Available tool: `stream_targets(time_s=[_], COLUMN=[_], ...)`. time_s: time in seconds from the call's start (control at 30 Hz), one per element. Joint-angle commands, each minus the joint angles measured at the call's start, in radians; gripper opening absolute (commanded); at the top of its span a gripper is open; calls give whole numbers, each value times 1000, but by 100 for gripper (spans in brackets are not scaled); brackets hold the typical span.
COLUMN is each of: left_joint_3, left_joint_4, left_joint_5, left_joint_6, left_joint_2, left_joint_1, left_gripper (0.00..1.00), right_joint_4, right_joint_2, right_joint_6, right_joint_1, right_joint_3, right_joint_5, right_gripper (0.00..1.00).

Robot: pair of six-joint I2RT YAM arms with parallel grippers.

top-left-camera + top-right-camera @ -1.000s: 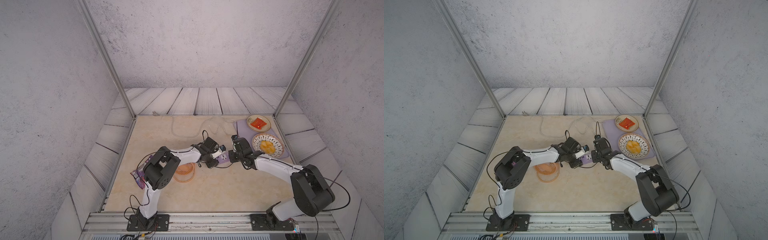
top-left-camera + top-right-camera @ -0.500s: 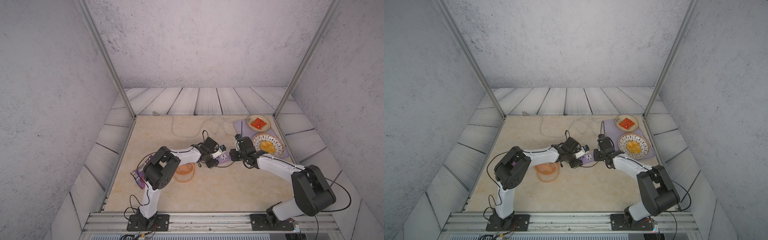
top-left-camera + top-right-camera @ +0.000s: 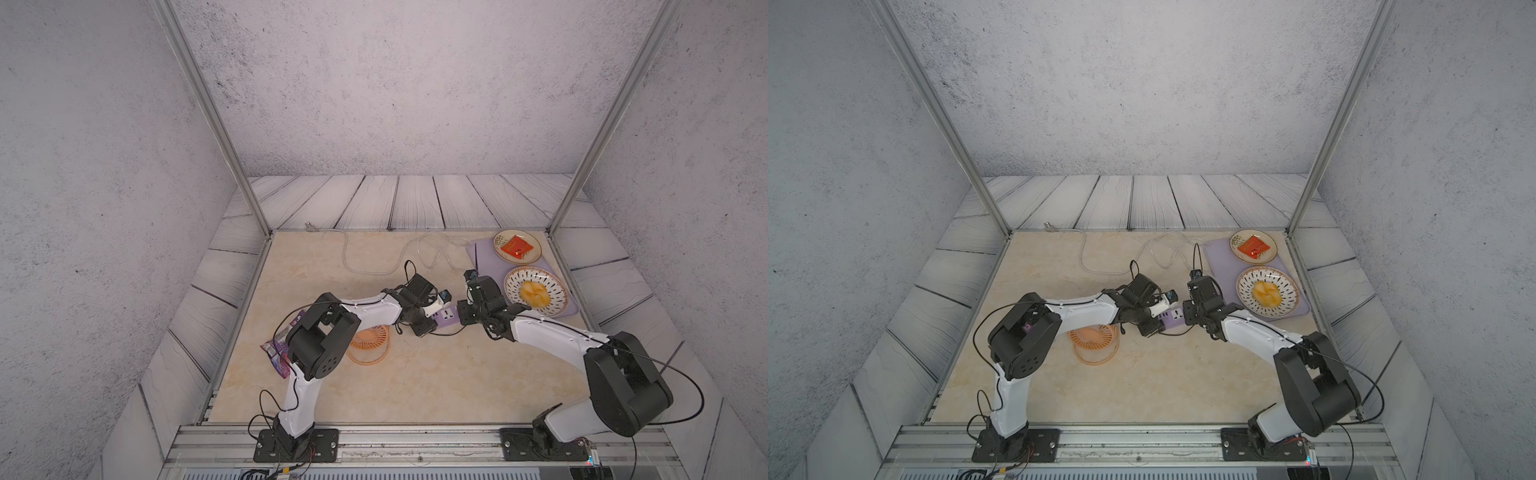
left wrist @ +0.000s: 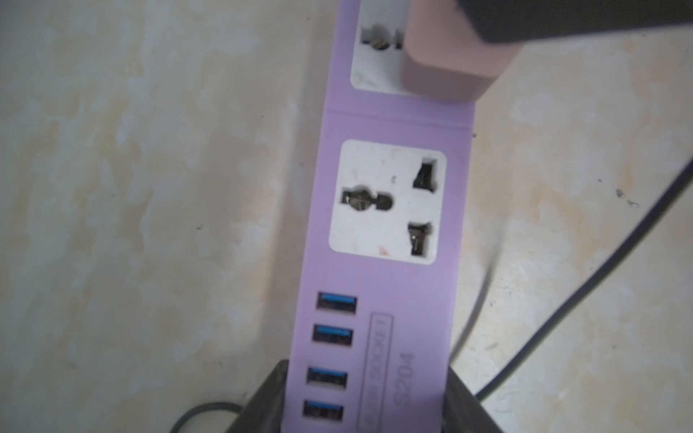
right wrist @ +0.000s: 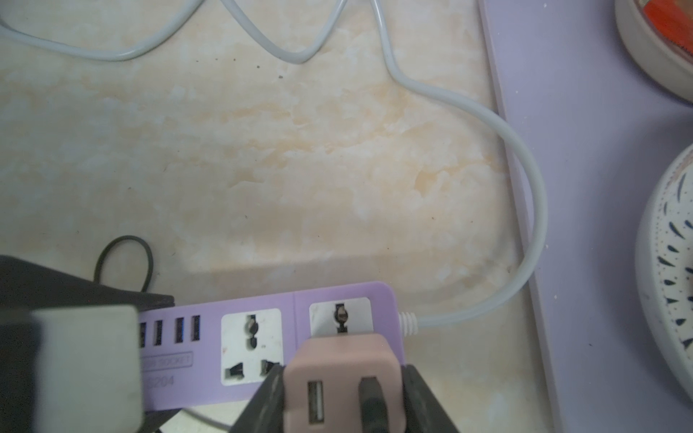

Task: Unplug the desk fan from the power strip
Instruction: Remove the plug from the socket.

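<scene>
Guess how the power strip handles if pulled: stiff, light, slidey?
Probably stiff: the power strip is a slim moulded bar. Likely light and slide-prone on the glossy tabletop, so the left claw clamps it. Its looping cord looks floppy.

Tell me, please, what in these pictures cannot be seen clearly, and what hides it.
- Pins of the plug: in the right wrist view its own body covers them, so whether they are out of the power strip is unclear. The left wrist view cuts the plug at its edge.
- Part of the desk fan: the left arm covers it in both top views.
- Print on the packet: too small.
</scene>
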Motion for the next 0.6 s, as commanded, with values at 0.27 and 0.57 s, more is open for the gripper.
stream_targets(time_s=[0.27, 0.57], left_joint_3=[12, 26], left_joint_4=[7, 4], left_joint_5=[-19, -20], left_joint_6=[-54, -53], left_joint_2=[20, 20], left_joint_1=[7, 7], left_gripper=[0, 0], right_joint_4=[-28, 10], right_joint_2=[-22, -12], right_joint_6=[75, -34], right_joint_1=[19, 65], right_joint_3=[29, -4], right_joint_5=[-55, -30], right_gripper=[12, 12])
